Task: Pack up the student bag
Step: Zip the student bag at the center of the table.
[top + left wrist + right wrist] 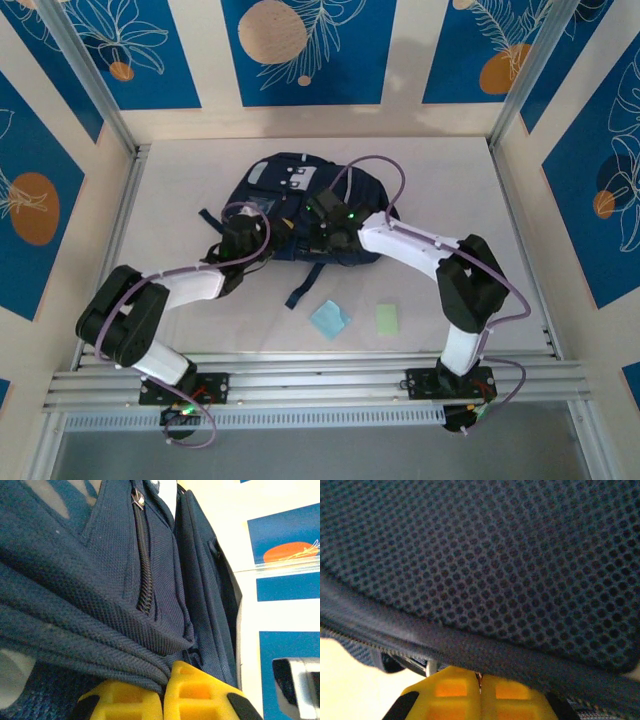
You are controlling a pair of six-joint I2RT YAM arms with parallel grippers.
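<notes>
The white table (450, 190) carries the student bag (290, 190), which lies flat between and just beyond both grippers, its white-patched pocket on the side away from them and its dark straps trailing back toward the arm bases. The left gripper (240, 245) is at the bag's left side. In the left wrist view its yellow fingers (200, 690) are pressed together, and folds of navy cloth (100, 580) run down into the seam between them, so it is pinching the bag's fabric. The right gripper (325, 235) sits on the bag's near-right part. In the right wrist view its yellow pads (450, 690) are closed against each other right under a piped edge of the bag, with dark mesh (495, 555) spreading above the fingertips; I cannot tell whether any cloth is caught between them. Behind the right gripper, toward its base, a pale blue square (330, 318) and a light green slip (388, 318) lie near each other on the bare table, apart from the bag. Far above the left fingertips a small metal zipper pull (137, 499) hangs at the top of a closed zip.
</notes>
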